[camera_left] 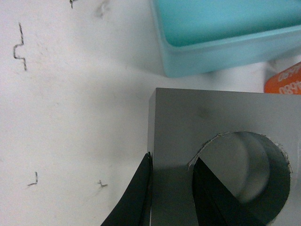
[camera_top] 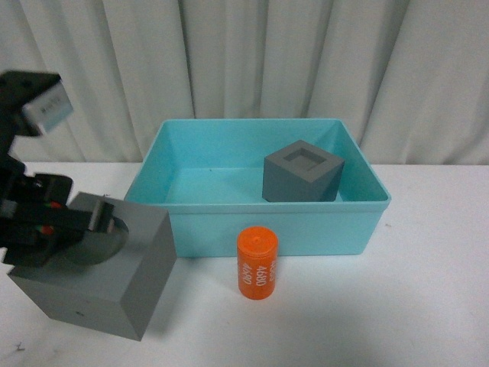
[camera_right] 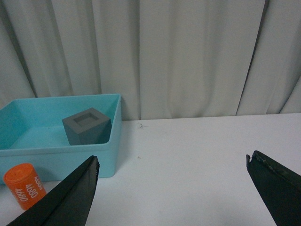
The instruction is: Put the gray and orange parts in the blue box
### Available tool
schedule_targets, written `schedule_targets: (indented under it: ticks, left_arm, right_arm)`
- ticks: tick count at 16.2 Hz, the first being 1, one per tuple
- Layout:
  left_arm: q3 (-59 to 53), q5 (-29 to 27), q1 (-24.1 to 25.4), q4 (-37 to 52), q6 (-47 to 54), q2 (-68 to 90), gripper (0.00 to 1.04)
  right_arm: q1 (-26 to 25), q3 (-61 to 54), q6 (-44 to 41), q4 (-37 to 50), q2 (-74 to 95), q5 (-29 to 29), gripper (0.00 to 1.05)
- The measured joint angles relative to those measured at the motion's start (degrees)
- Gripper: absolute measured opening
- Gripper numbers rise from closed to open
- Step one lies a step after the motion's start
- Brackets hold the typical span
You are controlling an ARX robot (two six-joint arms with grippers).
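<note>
White table [camera_top: 428, 298], orange cylinder [camera_top: 257, 262] printed 4680, beside blue box [camera_top: 321, 229]

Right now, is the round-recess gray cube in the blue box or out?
Out. The round-recess cube, gripped by the left pincer, is beside the blue box; only the square-recess cube sits inside.

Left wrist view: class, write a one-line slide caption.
Left gripper clamps one wall of the round-recess gray cube, one finger inside the recess, blue box nearby.
</note>
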Motion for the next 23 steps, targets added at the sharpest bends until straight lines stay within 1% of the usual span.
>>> schedule_targets:
  ticks: [3, 4, 9, 10, 11, 12, 13, 15, 19, 22, 23]
  left_arm:
    - [1.1, 0.6, -0.2, -2.5, 0.6, -2.9, 0.19]
    - [3.3, 1.2, -1.1, -4.2, 1.0, -4.5, 0.19]
    - [19.2, 0.6, -8.3, -5.1, -0.2, -0.6, 0.19]
    - [27.3, -0.4, -11.0, -5.9, -1.2, 6.1, 0.19]
    - [39.3, -2.6, -12.9, -8.1, -3.3, 18.4, 0.19]
    - [45.4, -4.2, -13.0, -9.4, -4.3, 24.4, 0.19]
    - [47.5, -5.1, -12.9, -9.5, -4.7, 26.6, 0.19]
    - [49.6, -6.4, -12.3, -9.9, -4.7, 29.9, 0.19]
    - [49.6, -8.4, -9.7, -8.8, -4.9, 33.5, 0.19]
    - [46.8, -8.7, -7.4, -6.8, -5.1, 33.6, 0.19]
    - [44.0, -8.8, -6.3, -7.1, -5.1, 33.6, 0.19]
  right_arm:
    - [0.0, 0.0, 0.0, 0.0, 0.0, 0.0, 0.98]
    - [0.0, 0.0, 0.0, 0.0, 0.0, 0.0, 0.98]
    - [0.0, 0.0, 0.0, 0.0, 0.0, 0.0, 0.98]
    - [0.0, 0.0, 0.0, 0.0, 0.0, 0.0, 0.98]
    - [0.0, 0.0, 0.0, 0.0, 0.0, 0.0, 0.98]
    - [0.0, 0.0, 0.0, 0.0, 0.0, 0.0, 0.98]
    - [0.0, 0.0, 0.0, 0.0, 0.0, 0.0, 0.98]
    - [0.0, 0.0, 0.0, 0.0, 0.0, 0.0, 0.98]
    - [0.0, 0.0, 0.0, 0.0, 0.0, 0.0, 0.98]
    - [0.0, 0.0, 0.0, 0.0, 0.0, 0.0, 0.98]
    - [0.0, 0.0, 0.0, 0.0, 0.0, 0.0, 0.98]
